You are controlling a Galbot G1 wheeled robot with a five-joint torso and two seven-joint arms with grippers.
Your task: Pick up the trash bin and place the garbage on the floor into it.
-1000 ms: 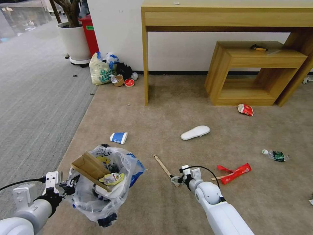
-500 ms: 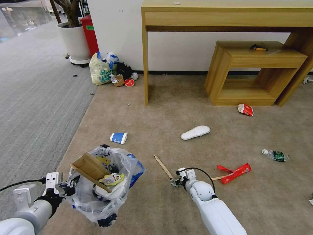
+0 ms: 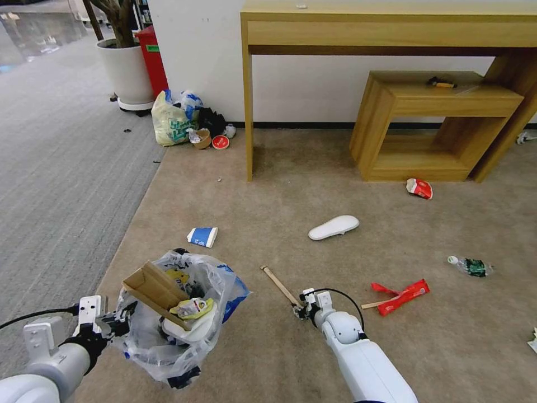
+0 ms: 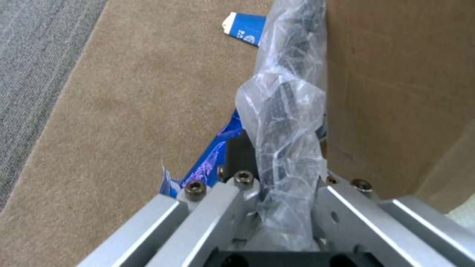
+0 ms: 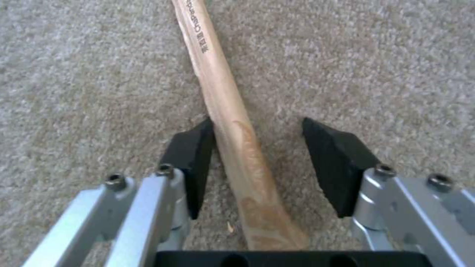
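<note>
The trash bin, black with a crinkly clear liner, hangs low at the left with brown cardboard and wrappers inside. My left gripper is shut on its bagged rim. My right gripper stands open on the beige floor, astride the near end of a wooden stick. In the right wrist view the stick lies between the black pads, against one of them. A blue-white cup, a white insole, a red wrapper, a plastic bottle and a red-white wrapper lie scattered.
A yellowish-green tied bag with cups sits by the wall. A wooden desk and a low wooden shelf stand at the back right. A potted plant stands at the back left, beside grey striped carpet.
My right arm has swung slightly left while its gripper stays at the stick's near end. The left gripper and the bin hold still.
</note>
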